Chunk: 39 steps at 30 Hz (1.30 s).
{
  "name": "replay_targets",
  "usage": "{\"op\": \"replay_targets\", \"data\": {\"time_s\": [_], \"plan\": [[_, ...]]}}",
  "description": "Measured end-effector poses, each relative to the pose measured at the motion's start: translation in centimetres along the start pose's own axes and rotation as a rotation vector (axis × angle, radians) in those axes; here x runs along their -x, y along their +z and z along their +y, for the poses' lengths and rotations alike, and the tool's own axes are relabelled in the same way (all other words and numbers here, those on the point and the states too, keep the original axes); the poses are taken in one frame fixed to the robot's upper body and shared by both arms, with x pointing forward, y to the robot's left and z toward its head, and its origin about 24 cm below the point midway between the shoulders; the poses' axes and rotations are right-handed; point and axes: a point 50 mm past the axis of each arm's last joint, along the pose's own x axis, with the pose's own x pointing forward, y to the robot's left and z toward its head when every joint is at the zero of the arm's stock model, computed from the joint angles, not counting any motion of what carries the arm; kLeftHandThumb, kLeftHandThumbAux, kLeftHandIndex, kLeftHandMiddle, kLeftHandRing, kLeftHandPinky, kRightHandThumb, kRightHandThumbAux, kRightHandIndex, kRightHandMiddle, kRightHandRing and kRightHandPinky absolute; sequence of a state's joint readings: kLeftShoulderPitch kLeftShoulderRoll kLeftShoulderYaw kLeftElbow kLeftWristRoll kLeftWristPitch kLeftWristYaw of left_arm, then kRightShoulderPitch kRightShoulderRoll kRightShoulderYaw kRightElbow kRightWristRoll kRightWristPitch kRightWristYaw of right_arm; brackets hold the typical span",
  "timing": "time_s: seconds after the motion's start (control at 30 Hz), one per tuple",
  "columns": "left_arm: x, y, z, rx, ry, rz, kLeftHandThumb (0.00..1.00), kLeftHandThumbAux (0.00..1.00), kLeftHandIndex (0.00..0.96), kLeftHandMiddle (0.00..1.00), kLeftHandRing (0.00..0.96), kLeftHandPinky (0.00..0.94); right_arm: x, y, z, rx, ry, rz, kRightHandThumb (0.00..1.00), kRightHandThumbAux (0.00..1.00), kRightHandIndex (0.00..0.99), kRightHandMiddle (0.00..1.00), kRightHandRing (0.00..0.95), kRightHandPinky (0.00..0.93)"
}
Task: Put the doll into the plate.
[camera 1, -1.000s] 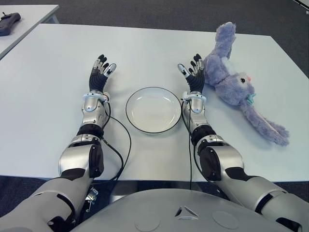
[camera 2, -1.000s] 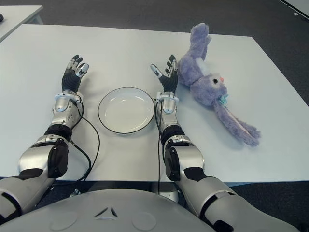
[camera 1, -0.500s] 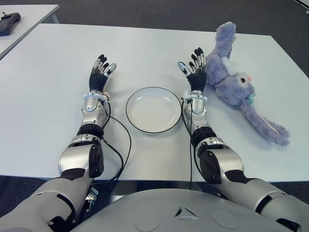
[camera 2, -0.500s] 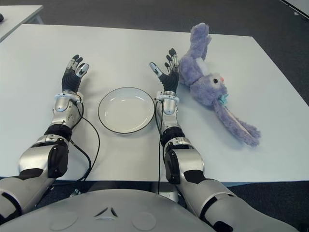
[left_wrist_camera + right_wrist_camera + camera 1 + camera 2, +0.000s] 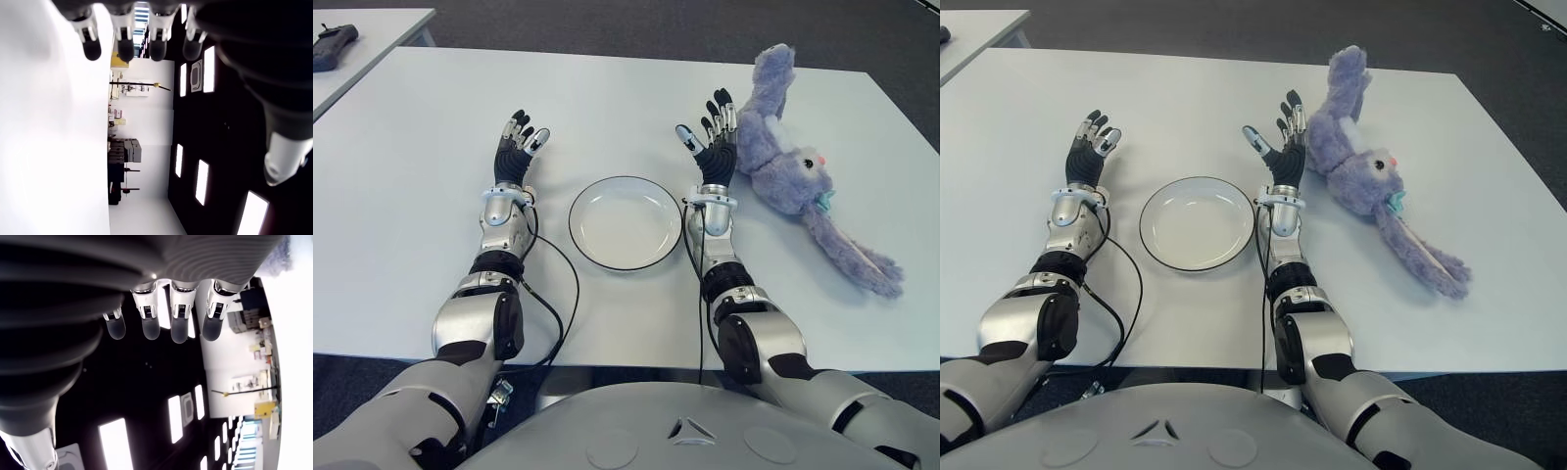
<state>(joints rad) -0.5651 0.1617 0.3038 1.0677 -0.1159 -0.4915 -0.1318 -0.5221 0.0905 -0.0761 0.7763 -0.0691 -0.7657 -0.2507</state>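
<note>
Right hand (image 5: 710,145), fingers spread and holding nothing, shows mid-frame seemingly just touching the doll (image 5: 783,162); plate (image 5: 625,222) centre; left hand (image 5: 519,147) likewise spread, frame-left.

this looks like a robotics lab or an office-like test room. a plain white bench (image 5: 431,137) stands on dark grey carpet (image 5: 607,24), and a second white bench (image 5: 372,24) of the same kind sits at the far left with a dark handheld device (image 5: 333,47) on it. the wrist views look past the fingers into a large room with a dark ceiling set with rectangular light panels (image 5: 209,68), white walls, and shelves or racks (image 5: 122,152) of stacked equipment farther off.
</note>
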Motion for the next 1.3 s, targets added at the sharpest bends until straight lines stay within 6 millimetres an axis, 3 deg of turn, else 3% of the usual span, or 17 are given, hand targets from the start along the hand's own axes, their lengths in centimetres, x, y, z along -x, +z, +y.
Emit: {"op": "replay_targets", "data": {"time_s": [0.2,0.7,1.3], "plan": [[0.0,0.0,0.0,0.0,0.0,-0.001,0.0,0.62,0.023,0.057,0.018,0.0,0.1,0.3,0.1,-0.004,0.005,-0.019,0.064,0.697,0.034,0.081,0.089,0.132],[-0.1,0.1,-0.1,-0.004,-0.005,-0.003,0.0,0.618,0.025,0.061,0.022,0.0,0.3,1.4,0.1,-0.013,0.011,-0.076,0.145,0.743,0.012,0.063,0.079,0.095],[-0.1,0.1,-0.2,-0.007,-0.01,-0.004,0.0,0.634,0.03,0.067,0.032,0.0,-0.6,2.9,-1.1,0.131,0.021,-0.174,0.177,0.706,0.023,0.07,0.076,0.093]]}}
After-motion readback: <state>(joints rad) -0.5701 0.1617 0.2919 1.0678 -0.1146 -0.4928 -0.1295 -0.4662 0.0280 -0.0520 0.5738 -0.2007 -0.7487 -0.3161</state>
